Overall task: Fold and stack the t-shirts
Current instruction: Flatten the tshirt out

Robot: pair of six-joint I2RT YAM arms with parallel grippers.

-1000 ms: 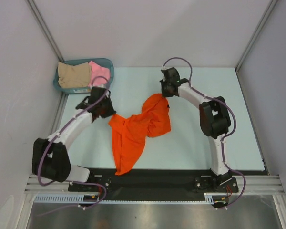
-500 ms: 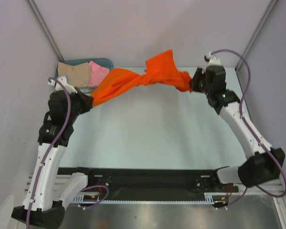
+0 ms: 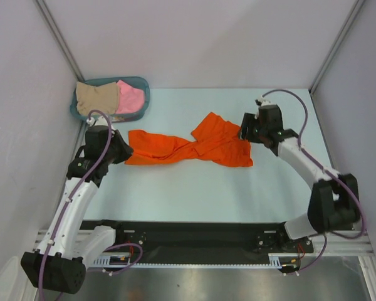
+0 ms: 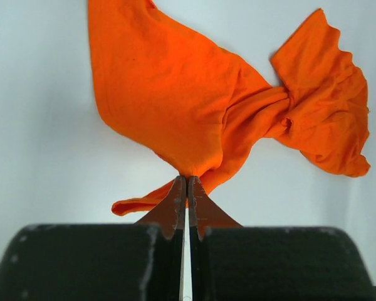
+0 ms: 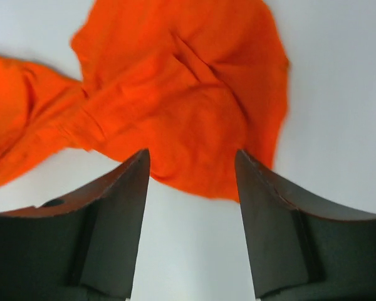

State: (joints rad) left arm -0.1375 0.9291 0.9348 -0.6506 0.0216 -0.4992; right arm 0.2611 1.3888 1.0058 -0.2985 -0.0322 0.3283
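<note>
The orange t-shirt point(image 3: 188, 147) lies twisted and stretched left to right on the pale table. My left gripper point(image 3: 123, 153) is shut on the shirt's left end; in the left wrist view its fingertips point(image 4: 187, 180) pinch a corner of the orange cloth point(image 4: 175, 94). My right gripper point(image 3: 244, 134) hovers at the shirt's right end, open. In the right wrist view its fingers point(image 5: 191, 154) stand apart over the cloth's edge point(image 5: 175, 94) with nothing between them. The pink t-shirt point(image 3: 130, 95) and the beige t-shirt point(image 3: 97, 98) lie crumpled in the basket.
The teal plastic basket point(image 3: 146, 88) sits at the table's back left corner, close behind my left arm. Grey walls and metal posts enclose the table on three sides. A black rail point(image 3: 194, 233) runs along the near edge.
The orange shirt hung stretched in the air between both grippers; now it lies on the table. My right gripper has opened and let go. The left gripper has kept its grip.
</note>
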